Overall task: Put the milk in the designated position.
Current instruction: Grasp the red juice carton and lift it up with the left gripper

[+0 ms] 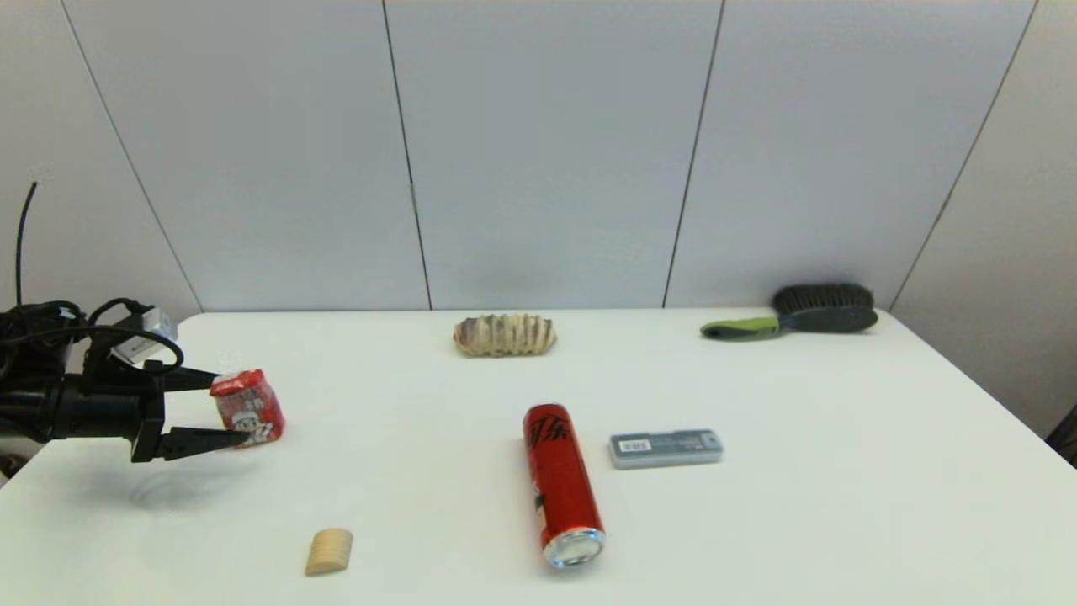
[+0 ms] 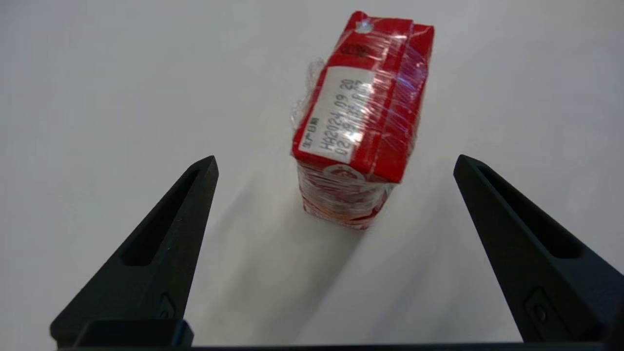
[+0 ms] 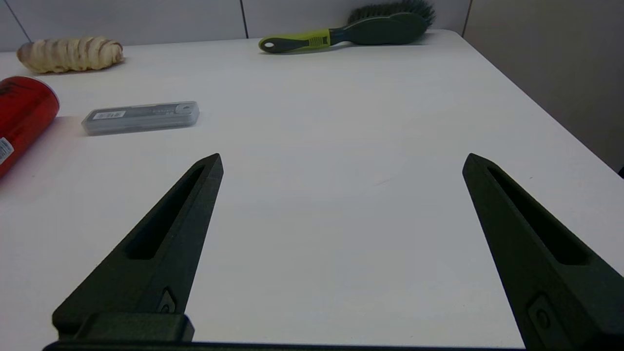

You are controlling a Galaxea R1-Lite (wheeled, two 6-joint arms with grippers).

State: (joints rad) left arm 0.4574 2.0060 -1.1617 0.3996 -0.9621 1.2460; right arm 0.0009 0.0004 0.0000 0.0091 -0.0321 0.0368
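Here, at the far left of the table [image 1: 799,505], the left gripper [image 1: 231,408] reaches in slanting down above the tabletop, fingers spread wide with nothing held. The milk [image 1: 248,408] stands on the white surface at the fingertips, tilted in the head view; from there its red body overlaps both tips, and contact cannot be confirmed. The left wrist view shows the milk [image 2: 363,117] standing between and beyond the two fingers [image 2: 161,253], clear of both, wrapped in clear film. Its top carries a white label with a printed date code, legible as "HA2024 09 20"; the second line is not readable. A white cartoon face shows on the front.

Nearer the front edge lies a small tan wooden block [image 1: 329,551]. At the back centre is a ridged beige bread-like piece [image 1: 505,335]. The red can [image 1: 561,484] lies on its side with black characters, unreadable. Just to its right is a grey flat case [image 1: 665,448] with a small barcode label. A black brush with green handle [image 1: 795,316] lies at the back right.

The right gripper [image 3: 341,165] hovers with its fingers apart and empty over bare table at the right.
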